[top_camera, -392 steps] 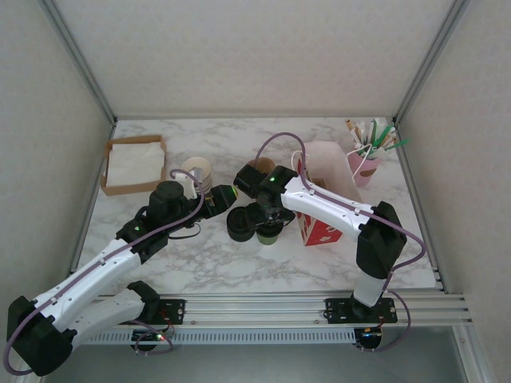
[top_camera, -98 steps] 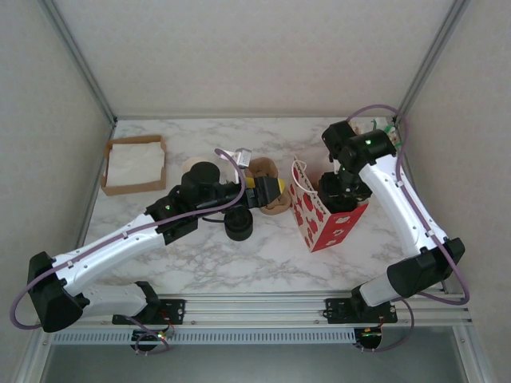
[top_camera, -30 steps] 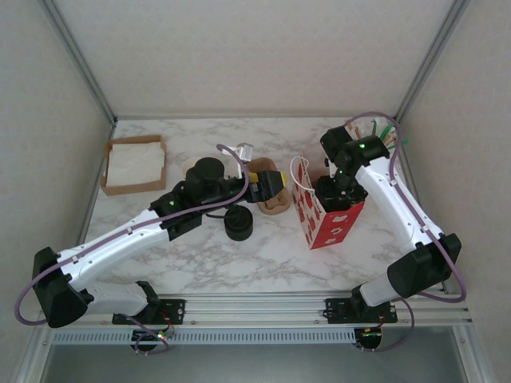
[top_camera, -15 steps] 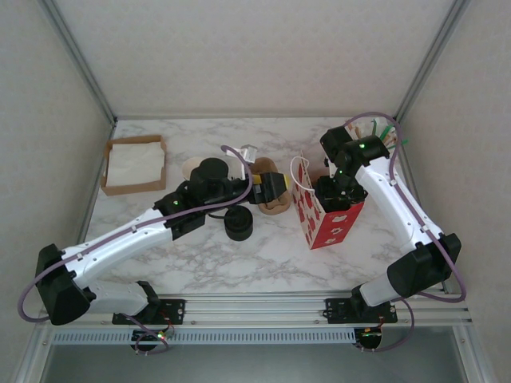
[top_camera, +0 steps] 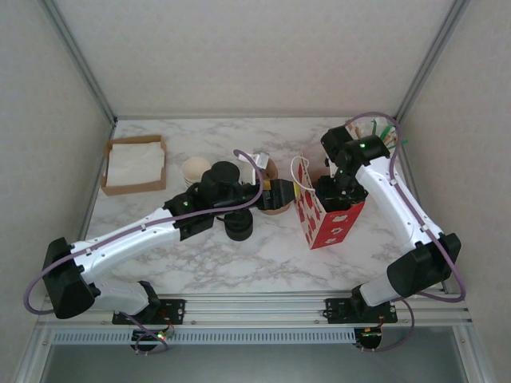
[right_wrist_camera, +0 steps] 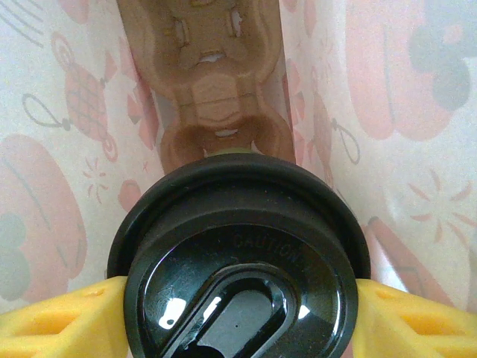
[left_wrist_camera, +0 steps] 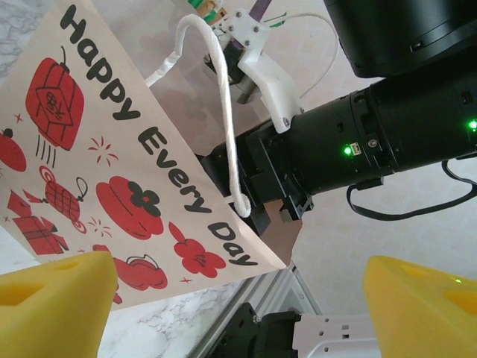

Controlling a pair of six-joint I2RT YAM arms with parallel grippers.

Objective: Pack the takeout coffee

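Half done, I judge: my right gripper (right_wrist_camera: 238,313), jaws clamped on the takeout coffee (right_wrist_camera: 242,257), holds it inside the bag (top_camera: 323,225), unreleased; left gripper (left_wrist_camera: 238,298) hangs beside the bag, jaws open.

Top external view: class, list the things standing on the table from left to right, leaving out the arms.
napkin box → stack of lidless cups → stack of black lids → red-patterned paper bag

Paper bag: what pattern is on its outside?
Cream paper bag with red motifs and black "Happy Every Day" lettering; clearest in left wrist view.
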